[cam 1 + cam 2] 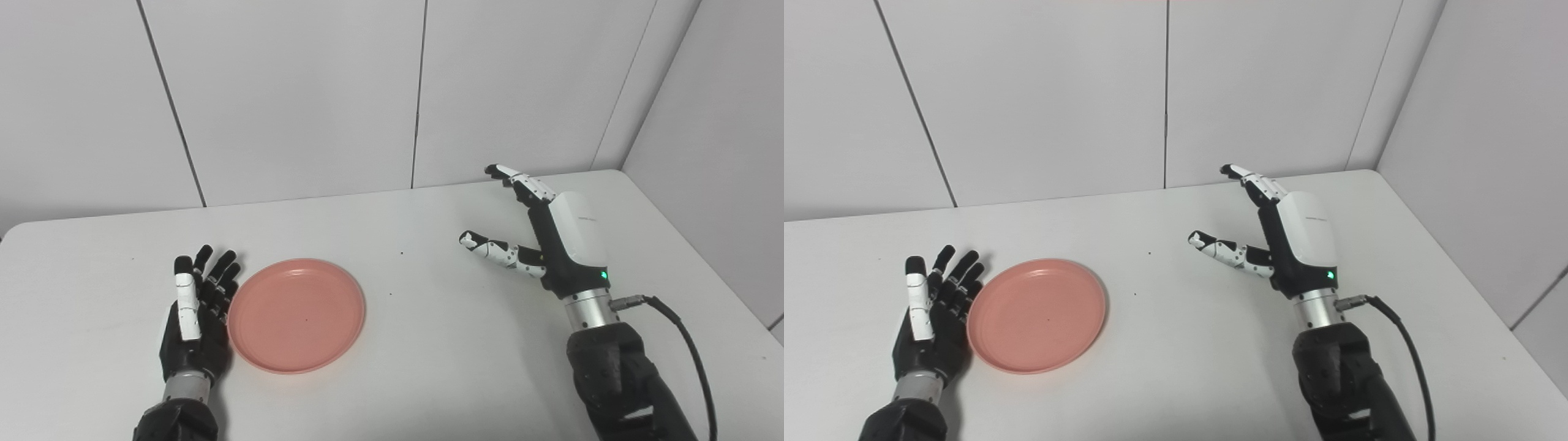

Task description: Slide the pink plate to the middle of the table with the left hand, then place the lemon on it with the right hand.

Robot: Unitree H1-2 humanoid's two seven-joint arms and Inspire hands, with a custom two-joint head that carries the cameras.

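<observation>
Left hand (196, 312) rests on the worktop (429, 343) with its fingers spread and pointing away from the robot, palm side turned toward the pink plate (297, 315), holding nothing. Its inner edge sits just beside the plate's left rim, close enough that I cannot tell whether it touches. So the plate lies directly to the right of that hand, and the middle of the worktop lies further right of the plate again: hand, plate and goal fall roughly in one line. A sideways push from the hand against the rim would, I judge, carry the plate the right way without any need to reach round it.

The plate is round, so it has no long axis to mind; it lies flat and right way up, with nothing on it, left of the worktop's middle.

Right of the plate and well apart from it, the right hand (551, 245) stands raised above the worktop, fingers and thumb wide apart, gripping nothing. It is much the farther of the two from the plate. No lemon shows in either view, so where it lies from the plate cannot be told.
</observation>
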